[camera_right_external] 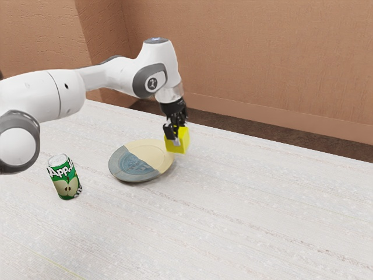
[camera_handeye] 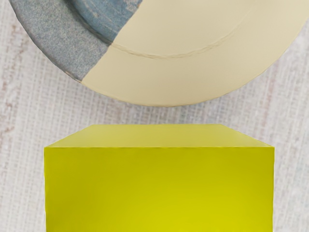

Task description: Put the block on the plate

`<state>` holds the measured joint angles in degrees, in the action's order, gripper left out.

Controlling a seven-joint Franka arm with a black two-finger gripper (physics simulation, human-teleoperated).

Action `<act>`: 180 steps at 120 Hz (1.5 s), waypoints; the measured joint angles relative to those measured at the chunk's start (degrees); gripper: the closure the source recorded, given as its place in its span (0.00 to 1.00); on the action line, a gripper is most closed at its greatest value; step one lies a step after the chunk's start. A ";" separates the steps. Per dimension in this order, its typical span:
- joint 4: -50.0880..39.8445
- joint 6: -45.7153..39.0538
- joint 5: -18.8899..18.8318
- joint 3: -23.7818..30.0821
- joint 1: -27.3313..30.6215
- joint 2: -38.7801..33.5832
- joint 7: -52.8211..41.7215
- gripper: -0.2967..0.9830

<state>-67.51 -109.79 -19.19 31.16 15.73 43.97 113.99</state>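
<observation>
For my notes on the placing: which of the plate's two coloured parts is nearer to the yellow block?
The cream part: its rim faces the yellow block in my gripper, while the blue-grey part is on the side toward the green can.

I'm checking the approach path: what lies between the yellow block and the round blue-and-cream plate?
The wrist view shows bare whitish tabletop between the block and the plate.

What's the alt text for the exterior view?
Gripper of a white robot arm is down at a yellow block, beside a blue-grey and cream plate on a whitish table. A green apple-print can stands toward the exterior view's left; brown walls behind.
</observation>
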 joint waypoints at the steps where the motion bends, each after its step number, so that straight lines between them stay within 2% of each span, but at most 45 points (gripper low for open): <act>1: 0.62 0.37 -0.01 0.01 0.02 0.33 -0.21 0.48; 19: 8.92 5.84 -0.11 0.03 0.85 5.64 -4.20 0.48; 47: 16.49 10.58 -0.49 0.02 2.61 11.27 -11.04 0.49; 72: 18.22 13.02 -0.90 -0.04 5.21 12.43 -16.54 0.48; 93: 17.67 13.58 0.45 -0.13 8.06 12.46 -20.61 0.48; 125: 17.64 13.91 1.33 -0.09 8.46 13.83 -25.23 0.48; 152: 17.74 14.13 1.35 -0.08 8.12 13.91 -28.28 0.33; 180: 17.61 14.21 1.35 0.00 7.37 12.01 -30.46 0.26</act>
<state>-49.90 -95.57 -17.84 31.16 23.10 55.98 83.53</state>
